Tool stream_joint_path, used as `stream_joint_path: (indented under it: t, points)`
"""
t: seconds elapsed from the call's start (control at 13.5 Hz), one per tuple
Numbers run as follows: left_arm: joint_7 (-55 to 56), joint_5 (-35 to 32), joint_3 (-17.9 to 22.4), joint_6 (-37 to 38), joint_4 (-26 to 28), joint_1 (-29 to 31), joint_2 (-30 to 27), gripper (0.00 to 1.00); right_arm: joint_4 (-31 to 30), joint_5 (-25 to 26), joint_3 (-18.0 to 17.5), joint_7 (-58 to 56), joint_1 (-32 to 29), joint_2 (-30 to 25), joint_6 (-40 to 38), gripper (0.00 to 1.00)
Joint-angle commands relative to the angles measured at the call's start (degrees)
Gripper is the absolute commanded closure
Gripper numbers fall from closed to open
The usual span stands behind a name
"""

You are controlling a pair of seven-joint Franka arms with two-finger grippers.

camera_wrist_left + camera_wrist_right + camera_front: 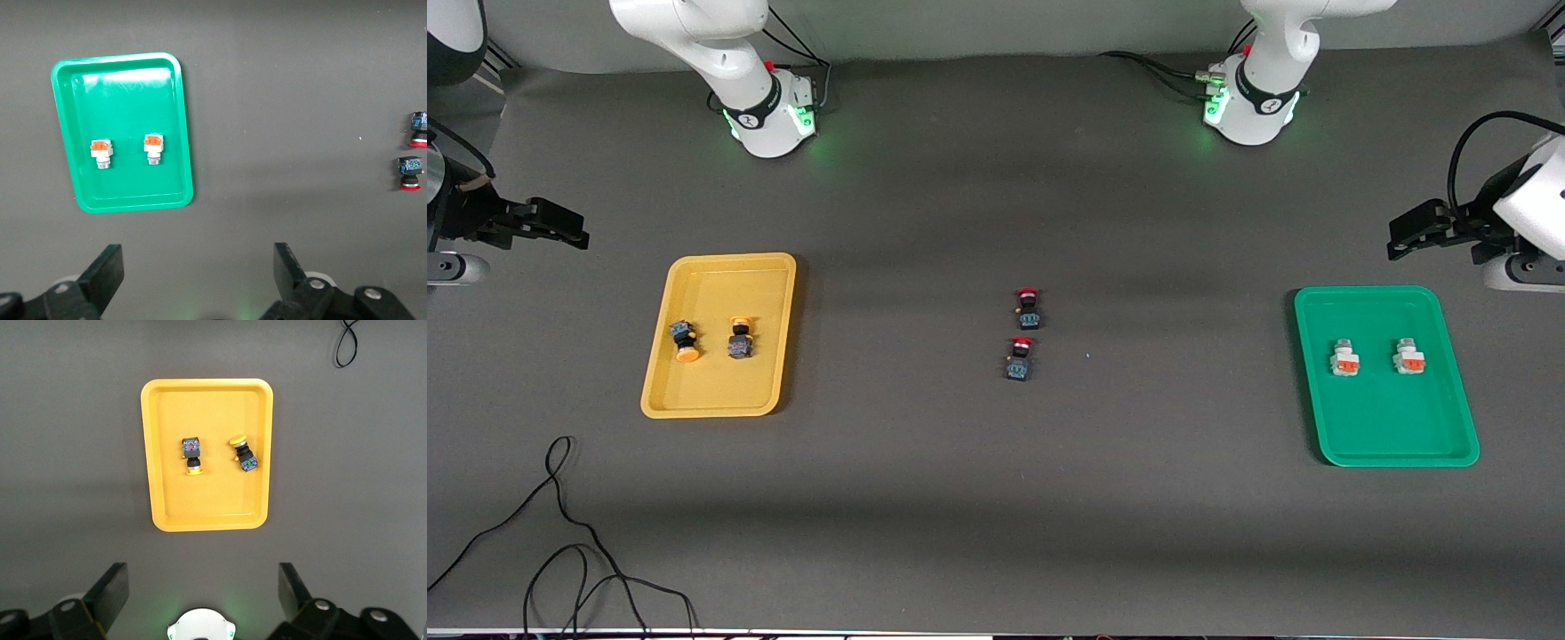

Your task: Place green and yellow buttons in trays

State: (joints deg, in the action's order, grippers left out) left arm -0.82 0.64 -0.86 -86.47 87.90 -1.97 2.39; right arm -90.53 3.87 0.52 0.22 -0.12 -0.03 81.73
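Buttons with yellow caps (686, 341) (740, 338) lay on their sides in the yellow tray (660, 373), toward the right arm's end of the table. One cap was pointed toward the front camera, the other away from it, with the long axes running roughly along the tray's length. Each was judged light, rigid and smooth, best pinched across the squarish black body, not the round cap. Two red-capped buttons (1028, 308) (1020, 358) were left on the mat at mid-table. Two pale buttons (1344, 359) (1408, 357) lay in the green tray (1449, 444), their barrels pointed away from the camera. The right gripper (203, 587) and the left gripper (199, 267) were held spread and empty over the mat beside their trays, both arms waiting.
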Motion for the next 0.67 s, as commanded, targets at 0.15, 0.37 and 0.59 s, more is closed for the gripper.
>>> stream_joint_path:
  t: [0.15, 0.37, 0.59]
  points:
    - [0.65, -0.98, 0.07, -0.10, -0.88, -0.40, 0.07, 0.00, 1.32, -0.35, 0.01, -1.10, -0.32, 0.47, -1.31, 0.00]
    - [0.65, -1.69, 0.07, -0.53, -0.80, -0.31, 0.07, 0.00, 1.23, -1.23, 0.01, -1.10, -0.41, 0.47, -1.31, 0.01]
    - [0.65, -2.57, -0.02, -0.71, -0.80, -0.40, 0.07, 0.00, 1.23, -2.63, 0.53, -1.10, -0.41, 0.38, -1.31, 0.01]
